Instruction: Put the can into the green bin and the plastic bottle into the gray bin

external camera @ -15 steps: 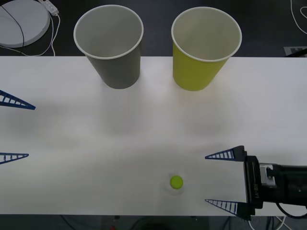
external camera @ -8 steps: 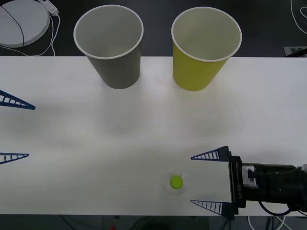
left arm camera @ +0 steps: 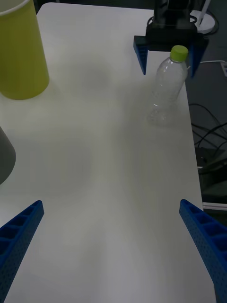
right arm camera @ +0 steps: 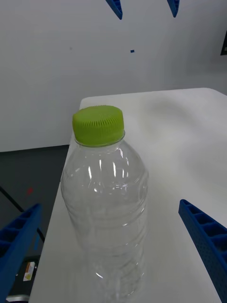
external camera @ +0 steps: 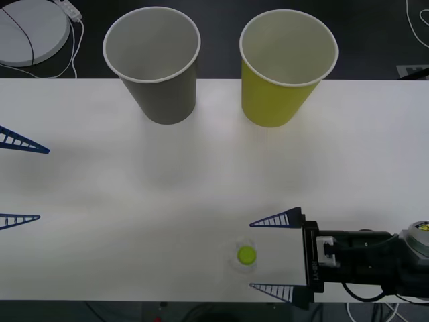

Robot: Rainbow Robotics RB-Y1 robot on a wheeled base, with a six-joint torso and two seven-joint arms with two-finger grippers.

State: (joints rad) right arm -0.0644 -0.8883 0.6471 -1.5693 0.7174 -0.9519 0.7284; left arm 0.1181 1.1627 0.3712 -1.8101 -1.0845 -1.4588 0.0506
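The plastic bottle [external camera: 247, 255], clear with a lime-green cap, stands upright near the table's front edge. My right gripper [external camera: 251, 255] is open, its blue fingers [external camera: 276, 219] reaching along either side of the bottle with gaps on both sides. The right wrist view has the bottle [right arm camera: 106, 199] close up between them, and the left wrist view has the bottle [left arm camera: 166, 87] farther off. The gray bin [external camera: 154, 64] and the green bin [external camera: 285, 67] stand upright at the table's back edge. My left gripper [external camera: 43, 184] waits open at the left. The can is out of view.
A white round device [external camera: 30, 30] with a cable lies on the dark floor beyond the back left corner. The white table [external camera: 201, 174] is bare between the bins and the bottle. Its front edge runs just in front of the bottle.
My right gripper has slid left along the front of the table until its open fingers flank the bottle. The bottle, both bins and the left arm have stayed put.
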